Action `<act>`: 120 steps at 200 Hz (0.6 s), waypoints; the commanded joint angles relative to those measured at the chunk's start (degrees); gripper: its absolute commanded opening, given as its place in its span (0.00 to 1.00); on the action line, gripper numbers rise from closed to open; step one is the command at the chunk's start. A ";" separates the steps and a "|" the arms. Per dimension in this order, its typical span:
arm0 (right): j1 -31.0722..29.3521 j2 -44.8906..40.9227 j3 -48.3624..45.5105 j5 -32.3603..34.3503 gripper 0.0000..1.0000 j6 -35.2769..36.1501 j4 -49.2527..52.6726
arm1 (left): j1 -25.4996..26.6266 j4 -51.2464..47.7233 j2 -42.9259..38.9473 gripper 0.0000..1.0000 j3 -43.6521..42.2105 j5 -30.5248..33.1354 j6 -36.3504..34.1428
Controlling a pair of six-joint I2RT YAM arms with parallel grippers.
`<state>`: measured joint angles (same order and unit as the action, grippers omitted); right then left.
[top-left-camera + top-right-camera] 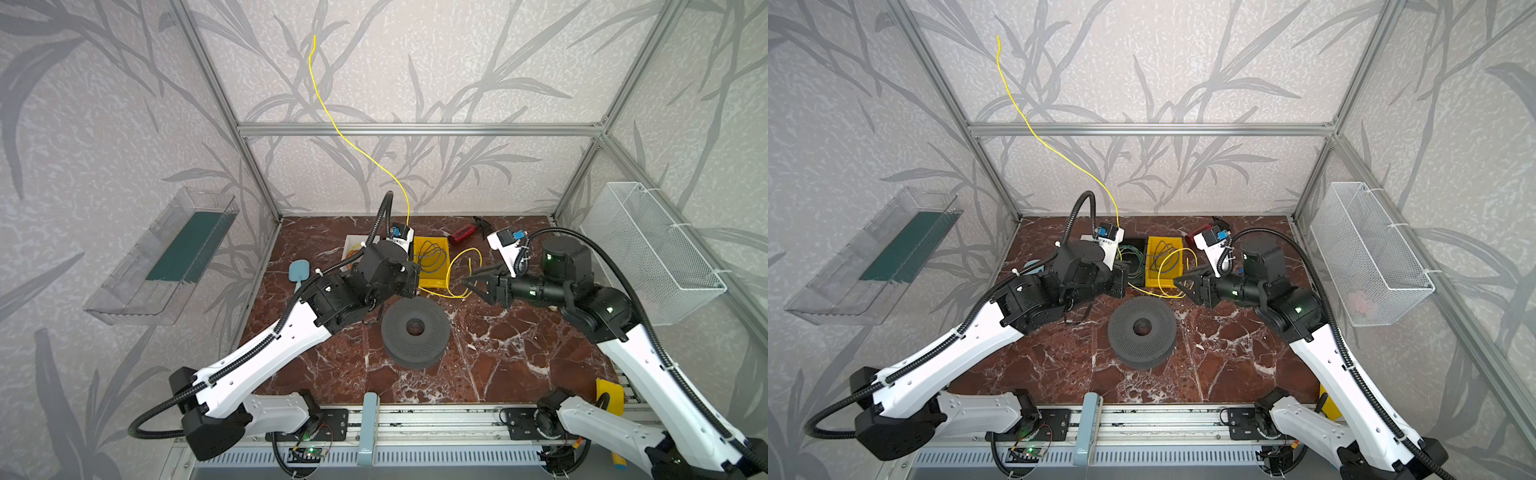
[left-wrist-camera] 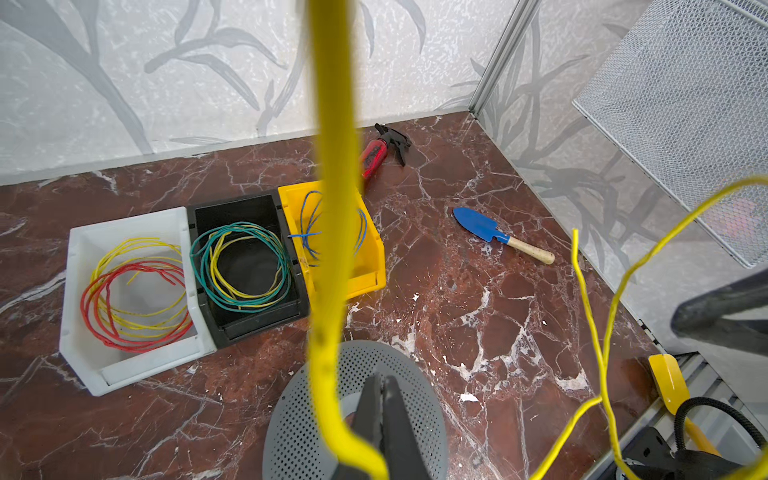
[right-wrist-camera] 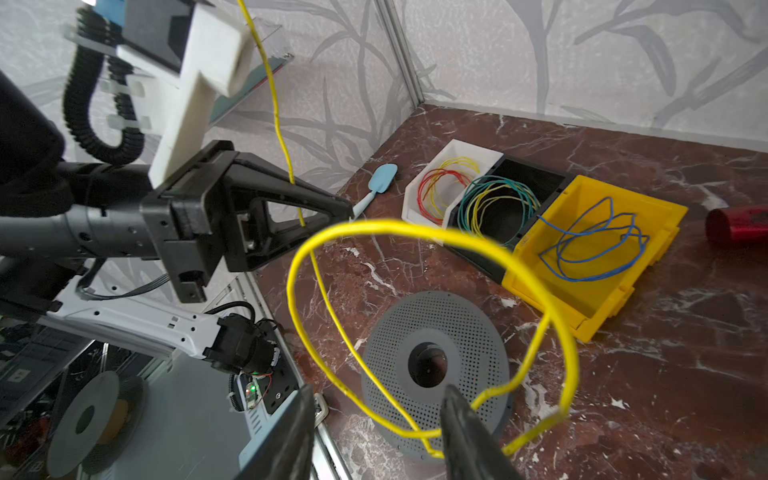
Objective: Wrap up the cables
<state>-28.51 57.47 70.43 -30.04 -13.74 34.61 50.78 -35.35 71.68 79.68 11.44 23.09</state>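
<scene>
Slack worries us as the left gripper [image 3: 347,208] clamps the yellow cable [image 3: 395,224], whose loop curls near the spool [image 1: 395,328] and crosses between the parted jaws of the right gripper [image 3: 378,390], where we judge its spring could flick it free.

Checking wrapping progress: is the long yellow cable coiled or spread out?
Mostly spread out: the yellow cable makes one loop by the right gripper; a long tail rises above the left gripper.
</scene>
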 commanded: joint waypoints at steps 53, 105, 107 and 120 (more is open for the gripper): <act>-0.74 2.96 -1.07 12.64 0.65 2.95 -2.88 | 2.25 -1.05 1.74 0.00 2.48 3.83 -2.00; -0.97 5.91 -3.51 13.81 0.68 2.95 -4.96 | 3.19 1.78 0.80 0.00 1.29 3.75 -2.79; -0.96 6.03 -3.58 13.79 0.68 2.82 -5.09 | 3.18 1.96 0.76 0.00 1.21 3.65 -2.85; -1.00 6.80 -3.90 14.03 0.68 2.47 -5.55 | 3.35 2.48 0.43 0.00 1.00 3.59 -3.03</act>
<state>-29.19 63.09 67.35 -17.04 -11.18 31.40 53.74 -34.98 73.30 79.79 14.35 21.37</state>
